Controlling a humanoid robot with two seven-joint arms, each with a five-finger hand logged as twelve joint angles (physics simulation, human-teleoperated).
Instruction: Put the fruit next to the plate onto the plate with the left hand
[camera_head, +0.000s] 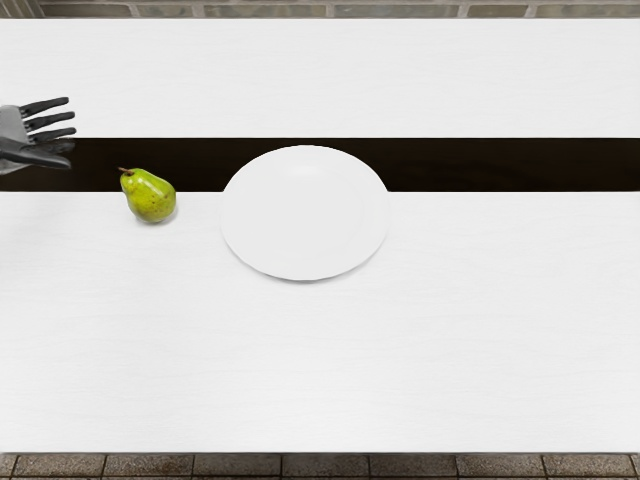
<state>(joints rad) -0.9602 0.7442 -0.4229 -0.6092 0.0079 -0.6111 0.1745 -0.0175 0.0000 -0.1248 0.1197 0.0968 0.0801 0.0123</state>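
One left hand (32, 135) cut off, pear (150, 196) beside plate (304, 212)

Left hand (40, 133), dark grey, five slender glossy fingers

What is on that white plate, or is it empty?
Empty. The plate shows only bare white surface; the pear sits on the table to its left, apart from the rim, untouched by the open left hand.
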